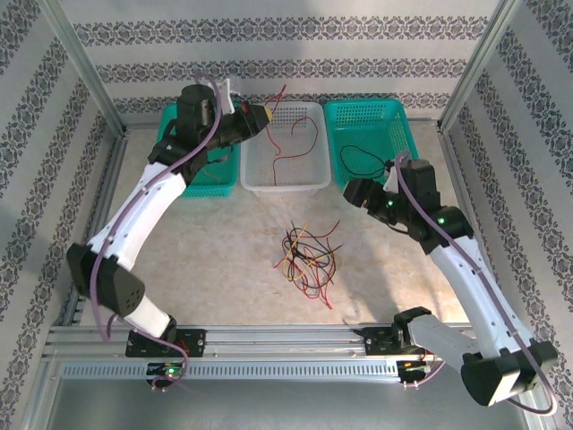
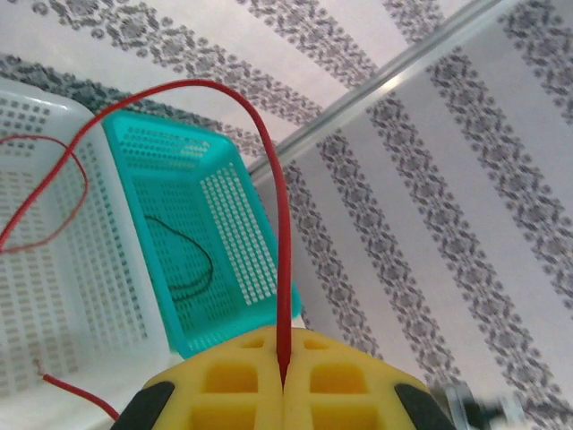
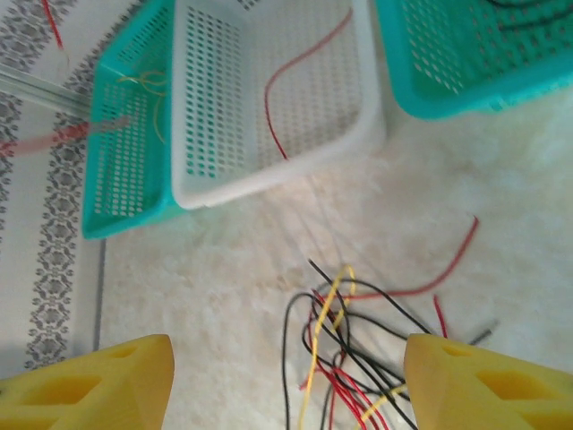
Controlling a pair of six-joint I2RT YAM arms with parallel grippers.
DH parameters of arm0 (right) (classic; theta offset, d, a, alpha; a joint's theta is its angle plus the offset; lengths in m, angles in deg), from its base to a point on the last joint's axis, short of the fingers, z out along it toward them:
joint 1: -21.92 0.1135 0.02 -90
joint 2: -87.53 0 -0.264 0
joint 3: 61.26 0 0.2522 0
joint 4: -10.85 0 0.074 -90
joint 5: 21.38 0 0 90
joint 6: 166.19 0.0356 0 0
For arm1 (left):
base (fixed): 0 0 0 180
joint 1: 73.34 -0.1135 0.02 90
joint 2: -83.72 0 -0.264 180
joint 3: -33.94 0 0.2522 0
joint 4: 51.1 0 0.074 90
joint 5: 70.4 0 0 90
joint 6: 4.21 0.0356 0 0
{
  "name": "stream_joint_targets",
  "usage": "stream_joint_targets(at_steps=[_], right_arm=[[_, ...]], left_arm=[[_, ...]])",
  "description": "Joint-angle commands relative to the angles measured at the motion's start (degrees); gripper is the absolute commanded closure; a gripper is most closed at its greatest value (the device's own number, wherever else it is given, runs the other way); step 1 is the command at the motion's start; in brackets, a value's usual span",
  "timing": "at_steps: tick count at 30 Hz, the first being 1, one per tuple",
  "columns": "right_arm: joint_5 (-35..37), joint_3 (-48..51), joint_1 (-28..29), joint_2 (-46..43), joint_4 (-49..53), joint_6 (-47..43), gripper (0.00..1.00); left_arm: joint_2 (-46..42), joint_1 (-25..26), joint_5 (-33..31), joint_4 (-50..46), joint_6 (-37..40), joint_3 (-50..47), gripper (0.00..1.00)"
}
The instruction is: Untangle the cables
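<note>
Patterned grey-and-white wallpaper (image 1: 295, 36) backs a pale marbled tabletop (image 1: 224, 269) inside a metal frame. Two robot arms reach out over it.

On the left arm, the left gripper (image 2: 283, 390) has its yellow foam pads (image 2: 224, 385) pressed fully together, pinching a thin red wire (image 2: 283, 269). That wire rises straight up from the pads, arcs over to the gripper's left and loops down above a white perforated plastic basket (image 1: 285, 186) lying below the gripper. To the right of that basket from this gripper sits a teal perforated plastic basket (image 2: 242, 242) with a thin black wire (image 2: 192, 260) lying on its floor.

On the right arm, the right gripper (image 3: 286, 385) is wide open and holds nothing, its yellow fingers (image 3: 98, 385) well apart. Directly below and between them lies a loose tangle of thin red, black and yellow cables (image 3: 349, 358) on the tabletop, not touching either finger. Ahead of this gripper stands the white basket, and ahead to its left a second teal perforated plastic basket (image 3: 112, 179) holds a thin yellow wire (image 3: 143, 85)
</note>
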Motion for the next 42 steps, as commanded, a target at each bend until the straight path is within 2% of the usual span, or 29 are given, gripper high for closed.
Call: stream_joint_targets(at_steps=[1, 5, 7, 8, 9, 14, 19, 21, 23, 25, 27, 29, 35, 39, 42], right_arm=[[1.4, 3.6, -0.3, -4.5, 2.4, 0.8, 0.31], [1.8, 6.5, -0.5, -9.0, 3.6, 1.6, 0.31], [2.6, 7.1, -0.5, -10.2, 5.1, 1.1, 0.31], [3.1, 7.7, -0.5, -10.9, 5.7, 0.8, 0.31], [3.5, 8.2, -0.6, -11.6, 6.2, 0.8, 0.31], [3.6, 11.2, -0.7, -12.9, 5.4, 0.8, 0.30], [1.7, 11.4, -0.7, -8.6, 2.3, -0.5, 0.30], [0.4, 10.3, -0.7, -6.0, 0.8, -1.0, 0.30], [-0.8, 8.6, -0.7, -3.2, -0.3, -1.7, 0.31], [-1.8, 6.8, -0.7, -0.4, -0.7, -2.6, 0.31], [-2.8, 5.2, -0.6, 1.6, -0.7, -3.3, 0.32], [-3.1, 4.3, -0.5, 2.4, -0.7, -3.6, 0.32], [-3.8, 6.0, 0.3, 1.2, -1.5, -1.6, 0.32], [-3.6, 7.3, 1.2, 0.1, -1.7, -0.8, 0.32], [-3.2, 7.5, 2.2, 0.3, -1.4, -0.8, 0.32]], left_arm=[[6.3, -2.0, -0.5, 4.3, -0.6, 5.2, 1.00], [13.9, -2.5, -1.0, 7.7, -3.8, 8.7, 0.98], [16.6, -2.5, -1.2, 11.4, -5.7, 8.4, 0.71], [17.9, -2.6, -1.6, 12.2, -6.5, 8.5, 0.61], [19.1, -2.6, -1.6, 13.0, -7.3, 8.6, 0.56], [20.9, -2.4, -1.4, 15.1, -9.1, 7.0, 0.51], [17.9, -1.8, -3.2, 8.7, -4.7, 4.8, 0.50], [16.9, -1.3, -4.7, 5.4, -2.4, 4.2, 0.41], [17.5, -1.2, -4.9, 2.9, -1.6, 4.2, 0.15], [19.0, -1.1, -3.4, 1.1, -0.9, 5.4, 0.00], [20.4, -0.6, -3.6, -4.4, 1.1, 8.6, 0.00], [20.9, 0.7, -7.3, -12.4, 5.3, 12.0, 0.00], [24.3, 6.0, -26.7, -36.1, 19.7, 24.8, 0.00], [26.6, 7.8, -33.0, -41.8, 23.0, 27.6, 0.00], [21.0, 8.0, -31.9, -36.1, 21.1, 20.8, 0.04]])
